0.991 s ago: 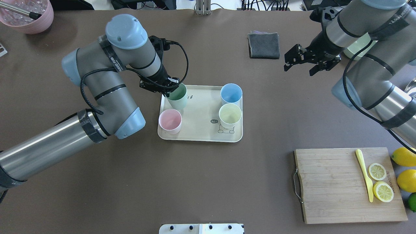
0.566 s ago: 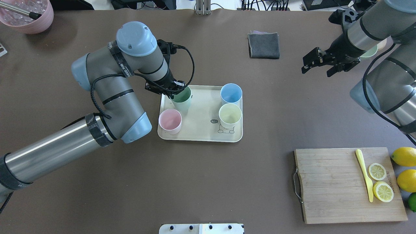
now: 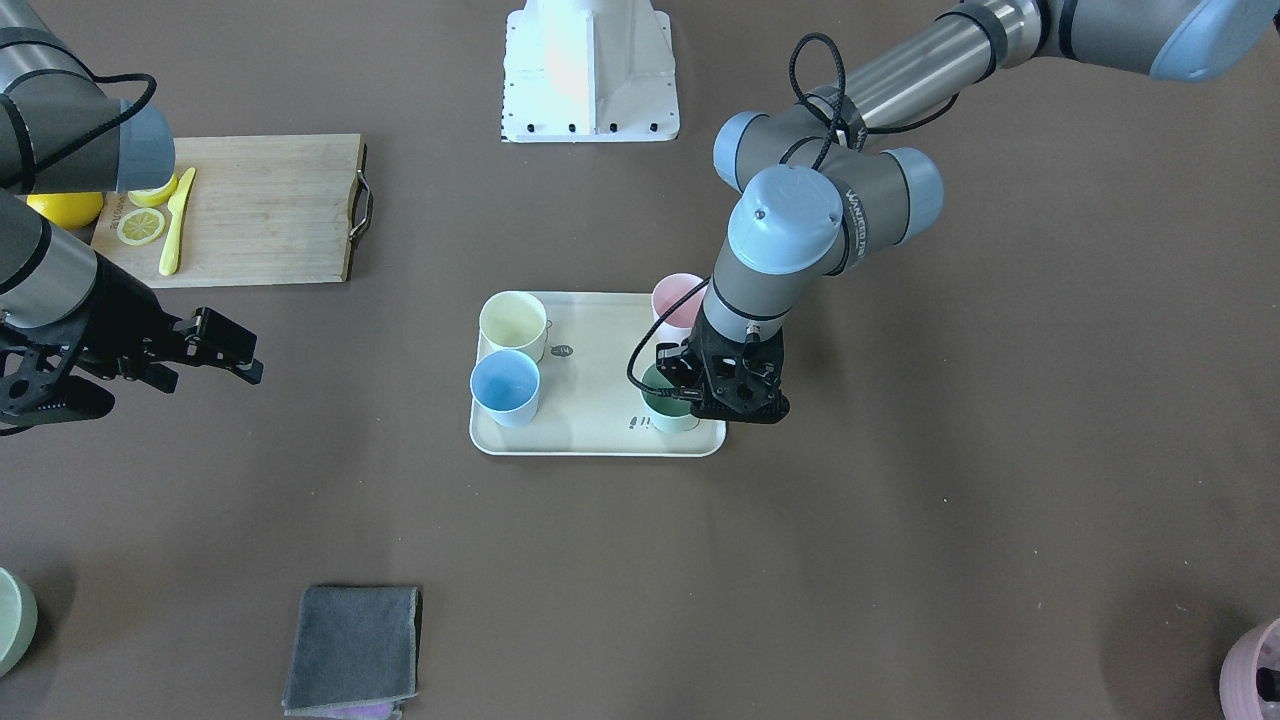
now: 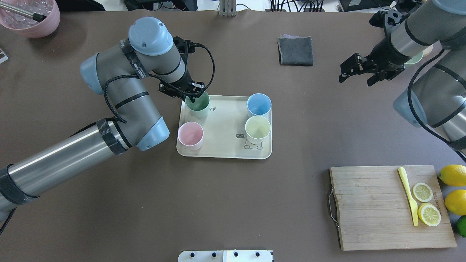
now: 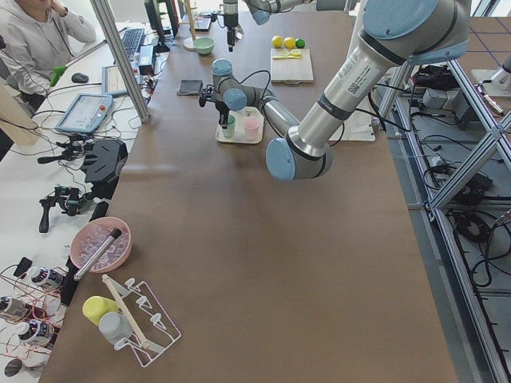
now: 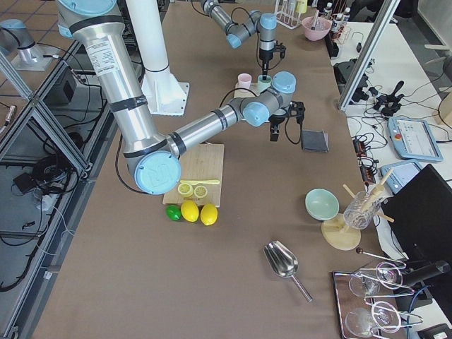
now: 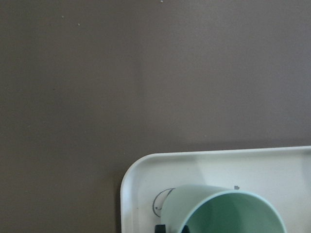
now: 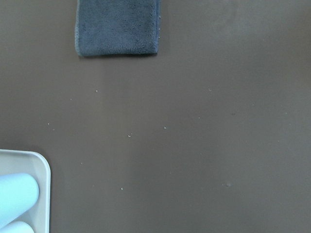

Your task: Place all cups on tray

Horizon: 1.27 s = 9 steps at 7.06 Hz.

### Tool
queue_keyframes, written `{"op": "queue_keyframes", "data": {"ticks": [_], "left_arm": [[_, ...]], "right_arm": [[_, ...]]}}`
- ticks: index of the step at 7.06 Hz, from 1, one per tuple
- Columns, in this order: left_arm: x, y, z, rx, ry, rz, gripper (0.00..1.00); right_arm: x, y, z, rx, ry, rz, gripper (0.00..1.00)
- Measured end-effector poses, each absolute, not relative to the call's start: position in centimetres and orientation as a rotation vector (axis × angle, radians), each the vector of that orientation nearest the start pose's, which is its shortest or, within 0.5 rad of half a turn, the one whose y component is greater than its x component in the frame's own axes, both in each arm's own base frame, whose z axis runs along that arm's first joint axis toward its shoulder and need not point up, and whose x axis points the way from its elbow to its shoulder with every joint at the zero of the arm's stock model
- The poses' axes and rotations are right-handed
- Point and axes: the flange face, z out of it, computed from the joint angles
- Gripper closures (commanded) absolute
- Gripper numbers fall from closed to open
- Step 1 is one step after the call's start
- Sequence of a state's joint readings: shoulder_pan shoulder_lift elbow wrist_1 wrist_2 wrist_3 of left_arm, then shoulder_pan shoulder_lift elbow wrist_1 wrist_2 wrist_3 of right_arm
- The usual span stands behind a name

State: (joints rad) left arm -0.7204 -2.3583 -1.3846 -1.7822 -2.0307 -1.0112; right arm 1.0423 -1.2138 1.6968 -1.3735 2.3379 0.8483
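1. Wooden and pale, a board (image 4: 378,211) lies nearest the robot on its right side of the brown table (image 4: 182,203). On it are a yellow knife (image 4: 408,196) and two lemon slices (image 4: 422,192). Whole lemons (image 4: 453,175) sit just off its right edge.
2. Further out, around the middle of the table, a cream tray (image 4: 225,153) lies flat, and all four cups stand upright on it.
3. On the tray's nearer side, the pink cup (image 4: 190,135) stands at the left corner. The yellow cup (image 4: 257,129) stands on the right, beside the little bear drawing.
4. On the farther side, the blue cup (image 4: 259,105) stands just behind the yellow one. The green cup (image 4: 197,104) stands in the far left corner, well apart from the blue.
5. Right over the green cup's far left rim hangs the left gripper (image 4: 189,95), pointing down. One dark finger shows just outside the cup wall in the wrist view. I cannot tell whether the fingers are pinching the rim or only straddling it.
6. Beyond the tray and far to the right, the right gripper (image 4: 355,80) hovers over bare table. Its fingers are spread apart and hold nothing.
7. Farther back, a folded grey cloth (image 4: 295,51) lies between the two arms.
8. A pink bowl (image 4: 40,27) sits in the far left corner.
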Motion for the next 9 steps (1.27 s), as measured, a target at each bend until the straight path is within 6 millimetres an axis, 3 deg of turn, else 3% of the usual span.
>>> {"op": "queue_keyframes", "data": {"ticks": [1,2,3,4,5,7,8,9], "left_arm": [[49.5,-57.5,22.6,0.139,0.902,0.029,0.01],[45.9,-58.6,22.2,0.155,0.892,0.034,0.01],[40.0,-59.0,22.3,0.177,0.850,0.075,0.01],[32.7,-58.9,23.4,0.210,0.788,0.127,0.01],[24.7,-58.6,26.2,0.244,0.721,0.182,0.01],[11.4,-57.2,34.6,0.261,0.638,0.281,0.01],[6.8,-55.8,38.8,0.242,0.627,0.301,0.01],[3.8,-54.0,42.7,0.206,0.619,0.294,0.01]], "right_arm": [[-24.9,-56.7,36.8,0.035,-0.975,0.043,0.00],[-23.3,-57.0,36.6,0.038,-0.964,0.057,0.00],[-20.9,-57.5,37.3,0.049,-0.941,0.057,0.00],[-17.2,-57.8,39.1,0.066,-0.906,0.043,0.00],[-12.8,-57.5,41.8,0.079,-0.866,0.015,0.00],[-4.0,-54.9,48.5,0.099,-0.796,-0.061,0.00],[-0.4,-53.0,51.8,0.105,-0.774,-0.091,0.00],[2.1,-51.4,54.1,0.107,-0.762,-0.099,0.00]]}}
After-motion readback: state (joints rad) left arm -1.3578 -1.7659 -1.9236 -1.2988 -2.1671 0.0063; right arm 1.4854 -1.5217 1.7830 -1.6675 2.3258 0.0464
